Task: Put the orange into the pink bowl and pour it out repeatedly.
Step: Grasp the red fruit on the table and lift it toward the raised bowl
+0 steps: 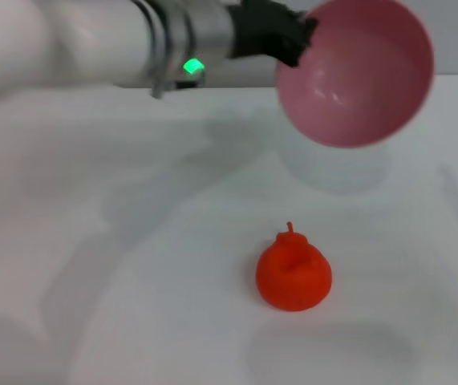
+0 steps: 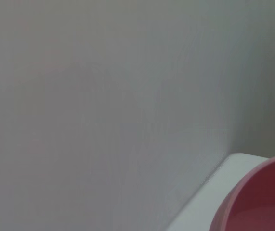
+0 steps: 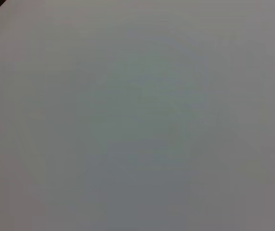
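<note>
The left hand (image 1: pixel 297 40), reaching in from the upper left of the head view, is clenched on the rim of the pink bowl (image 1: pixel 355 72), holding it tipped in the air at upper right, its mouth turned toward us. The bowl is empty. The orange (image 1: pixel 293 273) sits on the white desk (image 1: pixel 132 265) at lower centre, well apart from the bowl. This looks like the end of a pour; next, I'd guess, the bowl must be righted and the orange put back in. The right hand is out of sight.

The orange (image 1: pixel 293 273) sits on the table (image 1: pixel 132 281), bowl (image 1: pixel 355 72) aloft behind.
</note>
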You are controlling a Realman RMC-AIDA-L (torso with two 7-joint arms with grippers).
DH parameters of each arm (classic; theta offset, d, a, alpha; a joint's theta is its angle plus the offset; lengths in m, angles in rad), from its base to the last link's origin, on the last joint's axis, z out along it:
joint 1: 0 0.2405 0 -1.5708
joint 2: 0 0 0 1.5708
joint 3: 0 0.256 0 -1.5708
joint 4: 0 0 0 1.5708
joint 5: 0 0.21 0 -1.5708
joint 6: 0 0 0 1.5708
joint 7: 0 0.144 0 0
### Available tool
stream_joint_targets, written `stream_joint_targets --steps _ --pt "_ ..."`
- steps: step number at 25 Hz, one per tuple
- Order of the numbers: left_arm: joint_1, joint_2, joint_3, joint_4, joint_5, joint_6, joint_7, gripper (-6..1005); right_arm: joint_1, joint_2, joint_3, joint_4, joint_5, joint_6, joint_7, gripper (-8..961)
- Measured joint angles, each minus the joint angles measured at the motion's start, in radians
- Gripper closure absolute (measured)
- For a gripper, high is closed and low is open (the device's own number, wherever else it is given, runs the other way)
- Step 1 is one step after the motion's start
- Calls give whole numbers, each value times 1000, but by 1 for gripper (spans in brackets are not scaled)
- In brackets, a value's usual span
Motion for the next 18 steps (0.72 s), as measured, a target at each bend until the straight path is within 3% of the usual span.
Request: stream_joint_targets --steps 3,7,13,18 --pt "-66 10 -280 -94 -48 288 54 957 4 -9 -24 -10 -73 6 0 318" --pt "-144 64 -598 -206 51 566 50 957 8 -25 -28 -47 -240 52 0 319" --pt "-103 151 -757 -196 202 678 -22 957 10 -59 -22 -70 -451 185 8 318" --pt "-39 180 -805 -195 243 698 -51 957 28 -88 -25 -110 -624 337 138 318"
